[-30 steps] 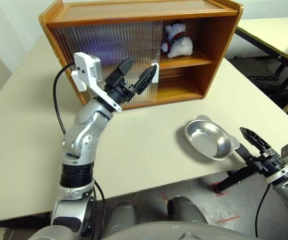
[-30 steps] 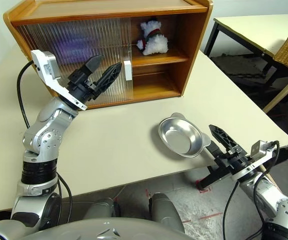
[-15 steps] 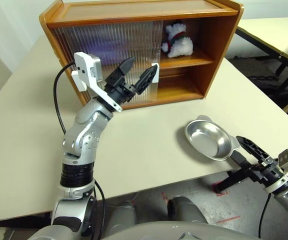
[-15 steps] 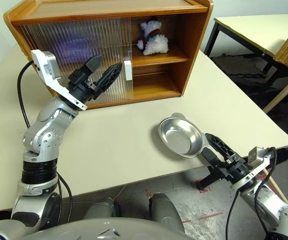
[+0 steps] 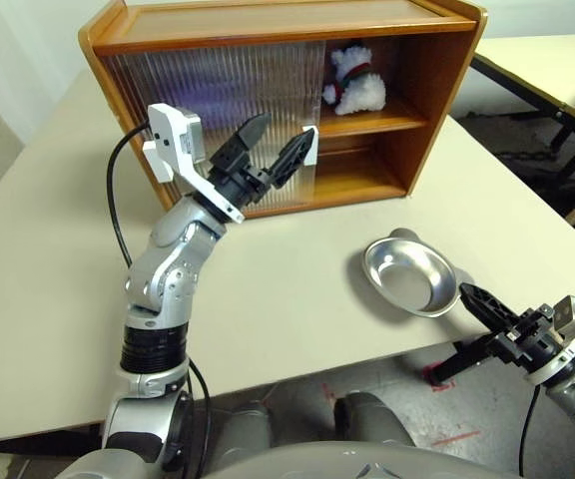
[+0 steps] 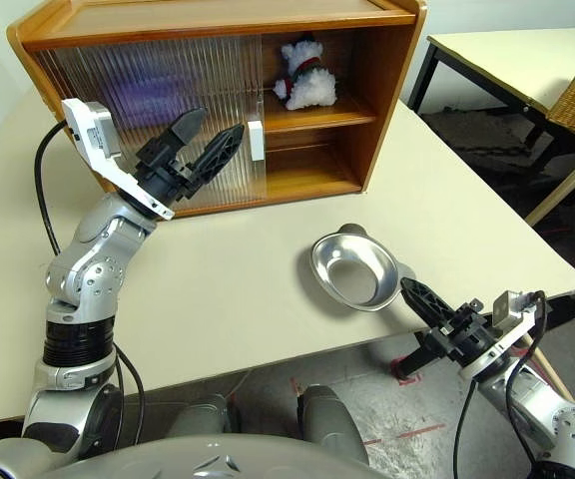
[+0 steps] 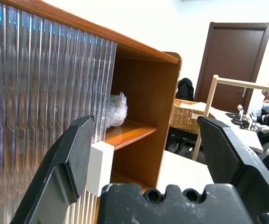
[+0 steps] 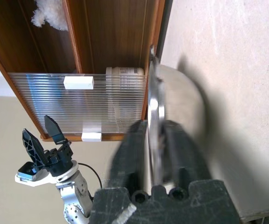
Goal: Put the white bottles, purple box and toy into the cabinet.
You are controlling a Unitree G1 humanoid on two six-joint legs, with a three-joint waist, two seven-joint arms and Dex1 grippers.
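Nearest, right gripper [image 6: 422, 302] pinched shut on rim of silver dish [image 5: 407, 277] at table edge [image 5: 297, 374], well short of cabinet [image 5: 287, 25]. Farther, left gripper [image 5: 273, 145] spread wide beside white door handle [image 5: 310, 146], nearer arm. Beyond, toy [image 5: 355, 80] on upper shelf; open bay right of door.

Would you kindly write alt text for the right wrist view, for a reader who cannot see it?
The right gripper has its jaws shut on the rim of the silver metal dish, seen edge-on above the table. Beyond stands the cabinet, the toy on a shelf and a white bottle behind a ribbed door, with the open left gripper nearby.
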